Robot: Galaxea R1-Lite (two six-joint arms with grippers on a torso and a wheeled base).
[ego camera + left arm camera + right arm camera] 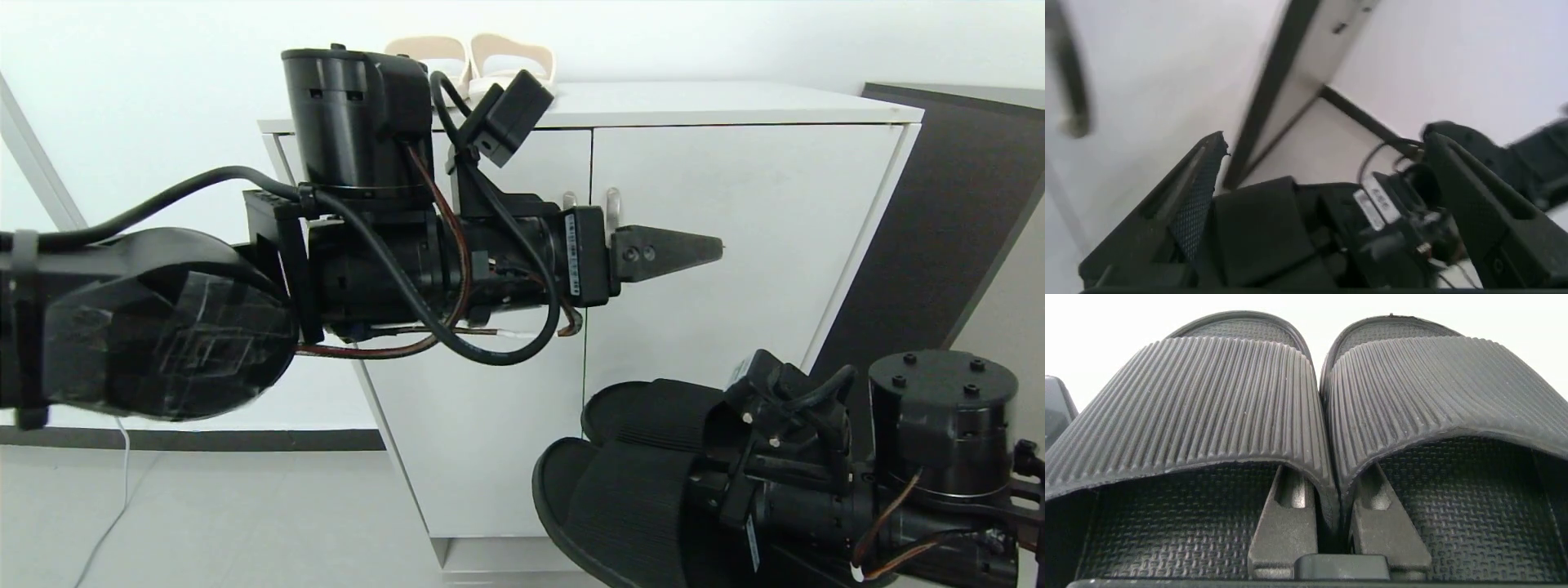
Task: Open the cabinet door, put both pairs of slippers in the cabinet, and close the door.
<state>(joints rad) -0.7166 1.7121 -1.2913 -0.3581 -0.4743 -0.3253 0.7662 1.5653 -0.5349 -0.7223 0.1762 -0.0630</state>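
Here, the right claw (1328,508) pinches two ribbed black slippers (1225,400); left claw (695,247) gapes wide.

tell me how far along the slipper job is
Done: black pair grasped; both cabinet doors look shut. In hand: the right claw grips the black slippers, and the open left claw is up by the handles. Left: open a door, stow the black pair and the white slippers on the cabinet top, close up.
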